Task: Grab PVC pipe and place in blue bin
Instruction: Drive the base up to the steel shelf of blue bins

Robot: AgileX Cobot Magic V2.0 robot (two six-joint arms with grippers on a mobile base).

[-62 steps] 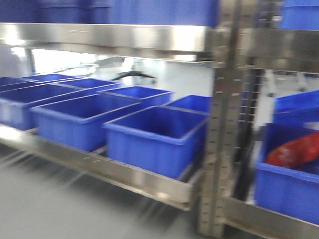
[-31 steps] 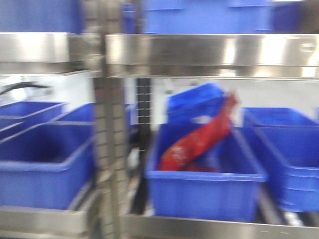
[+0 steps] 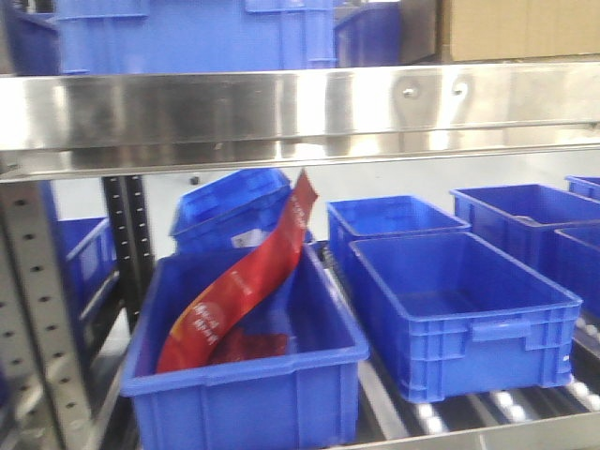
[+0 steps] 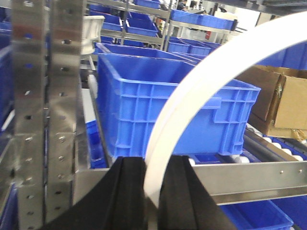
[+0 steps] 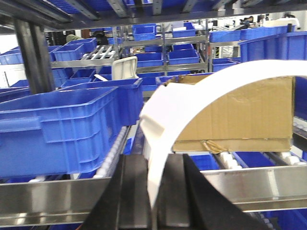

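While both arms reach level towards the racking, each wrist view looks out along its own two black fingers. The left claw (image 4: 152,166) is clamped on a white PVC pipe (image 4: 184,96), which rises from between the fingers and curves up and away to the claw's right. The right claw (image 5: 156,184) is likewise pressed together on a PVC pipe (image 5: 165,115) that bends up and off to its right. Whether this is one pipe held at two places or two separate pipes cannot be told.

Straight ahead of the left claw, one blue bin (image 4: 129,91) sits on a roller shelf, with a perforated steel upright (image 4: 31,96) to the claw's left and a cardboard box (image 4: 283,100) to its right. Ahead of the right claw stands one cardboard box (image 5: 240,120), with a blue bin (image 5: 57,129) to the claw's left. Many more bins fill the racks behind.

Only the wrist views show the claws and the pipe. The front view alone shows a red packet (image 3: 239,281) leaning in the nearest bin (image 3: 244,398). At least five further bins share that shelf, one of them a tilted bin (image 3: 230,199) behind the packet. On the shelf above stand more bins and a brown box (image 3: 516,28).
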